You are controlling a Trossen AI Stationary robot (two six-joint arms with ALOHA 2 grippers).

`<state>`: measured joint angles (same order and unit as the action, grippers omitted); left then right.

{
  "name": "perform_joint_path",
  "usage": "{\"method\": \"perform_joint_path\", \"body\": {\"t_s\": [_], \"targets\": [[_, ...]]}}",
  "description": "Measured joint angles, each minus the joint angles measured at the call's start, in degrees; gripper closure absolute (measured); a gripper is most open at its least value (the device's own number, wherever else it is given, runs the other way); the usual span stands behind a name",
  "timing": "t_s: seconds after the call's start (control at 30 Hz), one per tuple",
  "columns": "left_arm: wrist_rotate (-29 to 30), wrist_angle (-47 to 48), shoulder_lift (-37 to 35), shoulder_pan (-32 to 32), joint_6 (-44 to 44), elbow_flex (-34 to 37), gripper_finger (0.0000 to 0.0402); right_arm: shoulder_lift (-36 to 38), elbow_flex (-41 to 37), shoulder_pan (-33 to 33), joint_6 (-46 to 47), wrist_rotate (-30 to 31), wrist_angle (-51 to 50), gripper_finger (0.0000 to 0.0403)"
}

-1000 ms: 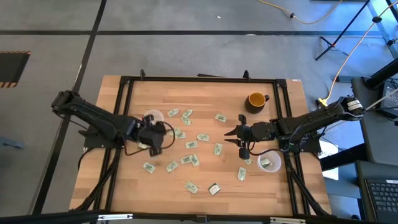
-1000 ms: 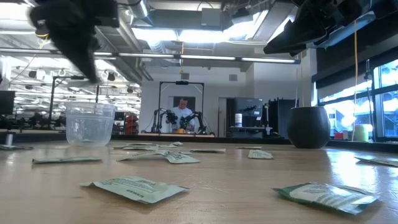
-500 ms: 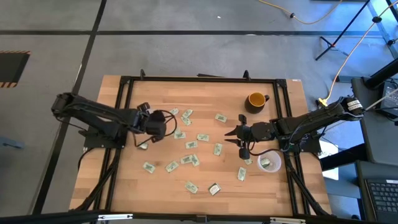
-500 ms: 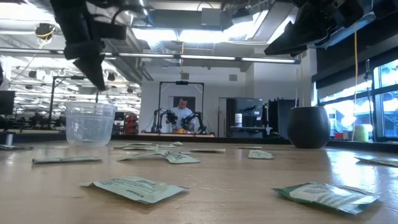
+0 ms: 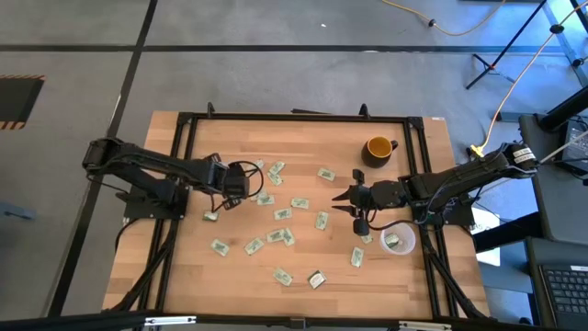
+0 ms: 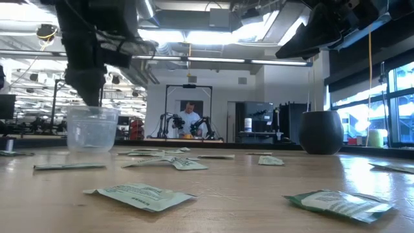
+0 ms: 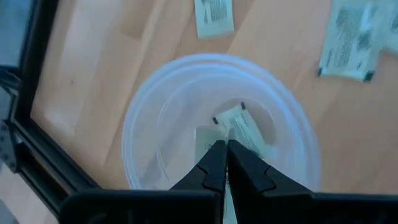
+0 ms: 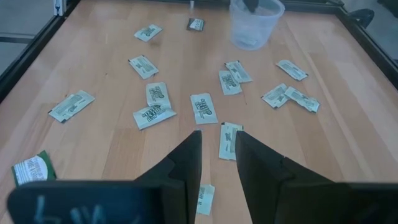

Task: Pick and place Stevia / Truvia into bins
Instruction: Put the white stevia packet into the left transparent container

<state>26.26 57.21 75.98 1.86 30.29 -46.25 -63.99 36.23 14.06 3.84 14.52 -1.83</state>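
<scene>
Several pale green and white Stevia packets [image 5: 282, 213] lie flat across the wooden table [image 5: 303, 138]. A clear cup [image 7: 155, 93] stands at the left. My left gripper [image 7: 222, 148] hangs over its mouth, pointing steeply down, shut, with a packet [image 7: 244, 129] at its tips. In the low view its tips [image 6: 90, 100] reach the cup's rim [image 6: 92, 111]. My right gripper [image 5: 354, 204] hovers at mid-right, open and empty. A second clear cup [image 5: 397, 241] stands at the right with a packet in it. My left gripper pinches a Stevia packet by one end [image 7: 229, 135] between its two fingertips, coming from above and slanting down. The rest of the packet shows beyond the tips inside the cup's mouth. I cannot tell whether it rests on the cup's bottom.
A dark mug [image 5: 378, 147] with a yellow inside stands at the far right. A black metal frame [image 5: 276, 118] runs round the table. Loose packets [image 8: 204, 107] lie ahead of my right gripper. A person stands far off in the room [image 6: 189, 116].
My left gripper has swung toward the table's far edge, from the packets near the cup to a place above its mouth. It has sunk and tipped steeper, and has stayed shut. My right arm has kept still.
</scene>
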Motion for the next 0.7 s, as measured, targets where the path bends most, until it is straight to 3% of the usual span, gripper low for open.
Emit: {"method": "perform_joint_path", "body": {"t_s": [0.3, 0.7], "targets": [[-0.26, -0.24, 0.35, -1.39, 2.07, 1.08, 0.0389, 0.0, 0.0, 0.0, 0.13, 0.0, 0.02, 0.0302], [-2.56, 0.15, -1.99, -3.2, 0.45, -2.27, 0.0333, 0.0, 0.0, -0.02, 0.08, 0.0, 0.05, 0.0302]]}}
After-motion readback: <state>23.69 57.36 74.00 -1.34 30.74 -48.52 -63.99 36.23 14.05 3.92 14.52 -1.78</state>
